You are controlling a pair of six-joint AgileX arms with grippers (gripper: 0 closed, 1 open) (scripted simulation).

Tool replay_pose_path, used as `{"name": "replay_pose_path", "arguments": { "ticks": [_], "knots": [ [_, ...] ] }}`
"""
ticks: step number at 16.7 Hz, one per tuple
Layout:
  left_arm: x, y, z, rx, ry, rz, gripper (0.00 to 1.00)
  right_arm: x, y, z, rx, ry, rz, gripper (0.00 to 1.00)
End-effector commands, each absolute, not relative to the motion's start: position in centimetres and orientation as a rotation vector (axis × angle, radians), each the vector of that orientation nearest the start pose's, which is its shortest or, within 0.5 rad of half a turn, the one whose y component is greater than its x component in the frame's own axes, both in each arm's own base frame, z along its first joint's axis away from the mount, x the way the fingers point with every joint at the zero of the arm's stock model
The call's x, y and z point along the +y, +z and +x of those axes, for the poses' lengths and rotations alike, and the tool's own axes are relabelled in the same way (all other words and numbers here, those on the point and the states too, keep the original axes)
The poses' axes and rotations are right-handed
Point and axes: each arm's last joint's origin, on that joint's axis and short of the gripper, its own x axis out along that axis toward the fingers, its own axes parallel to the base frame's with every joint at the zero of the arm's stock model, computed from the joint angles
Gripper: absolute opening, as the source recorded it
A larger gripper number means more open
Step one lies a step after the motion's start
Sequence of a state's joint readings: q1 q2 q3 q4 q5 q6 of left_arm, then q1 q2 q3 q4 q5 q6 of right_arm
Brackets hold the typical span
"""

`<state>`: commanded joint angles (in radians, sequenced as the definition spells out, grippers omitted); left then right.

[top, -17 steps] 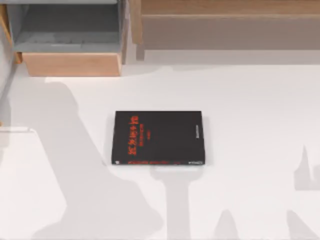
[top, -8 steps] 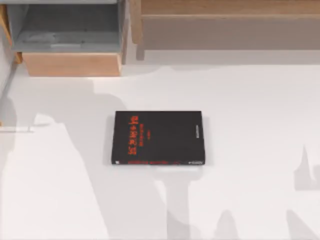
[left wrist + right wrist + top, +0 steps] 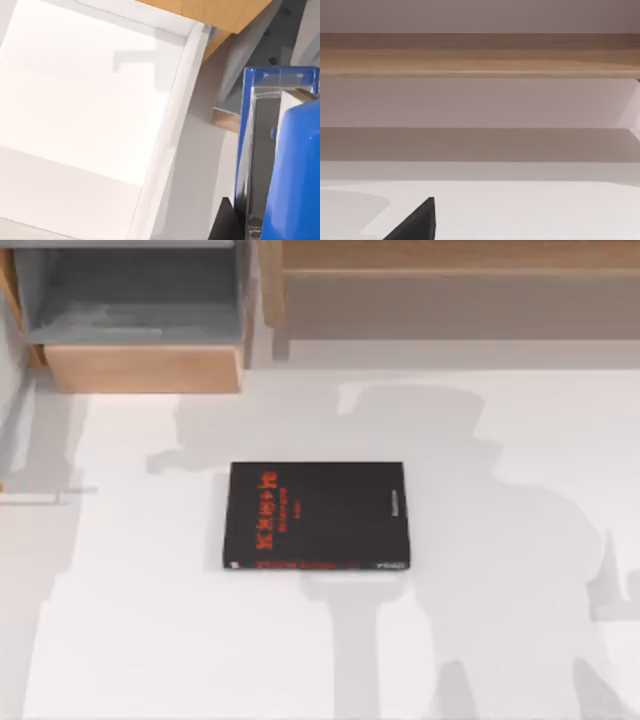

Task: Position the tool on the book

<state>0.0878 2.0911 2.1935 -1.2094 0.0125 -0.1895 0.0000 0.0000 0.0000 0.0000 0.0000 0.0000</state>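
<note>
Book is your landmark here: it lies flat and closed on the white table, black cover up, red lettering toward its left half, nothing resting on it yet. Behind it, toward the table's far left, stands an open wooden drawer unit, and a long wooden shelf runs behind it to the right.

The tool shows in the left wrist view as a glossy bright-blue surface close against the camera, beside a blue-edged frame, so you can take it that the left arm has it near its gripper, well off to the book's left and away from the cover. Whether the left fingers are apart or clamped on it you cannot tell; only a dark corner of a finger is seen beside the blue. The right arm sits parked on the book's right, and its fingers' state cannot be told either from the single black fingertip over the table.

Expect the tool to be rigid, light and slick, judging by its gloss. Hold it across its narrow width near the middle, so it neither pivots nor slides out. Bring it down level over the centre of the cover and release low; a smooth bar may skid on a smooth cover.
</note>
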Motion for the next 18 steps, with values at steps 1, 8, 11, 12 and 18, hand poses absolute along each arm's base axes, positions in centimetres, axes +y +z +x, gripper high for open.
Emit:
{"name": "replay_pose_path", "arguments": {
  "ticks": [1,8,11,12,18],
  "knots": [
    [2.2,32.2,43.6,1.116,0.161,-0.234,0.0,-0.1,16.0,10.6,0.0,0.0,0.0,1.0],
    [-18.5,23.0,40.5,1.386,0.014,-0.096,0.0,-0.1,16.0,10.6,0.0,0.0,0.0,1.0],
    [-24.6,19.6,37.2,1.443,-0.007,-0.012,0.0,-0.1,16.0,10.6,0.0,0.0,0.0,1.0],
    [-25.8,19.0,36.5,1.451,-0.009,0.005,0.0,-0.1,16.0,10.6,0.0,0.0,0.0,1.0],
    [-27.0,18.3,35.6,1.457,-0.011,0.022,0.0,-0.1,16.0,10.6,0.0,0.0,0.0,1.0]
  ]
}}
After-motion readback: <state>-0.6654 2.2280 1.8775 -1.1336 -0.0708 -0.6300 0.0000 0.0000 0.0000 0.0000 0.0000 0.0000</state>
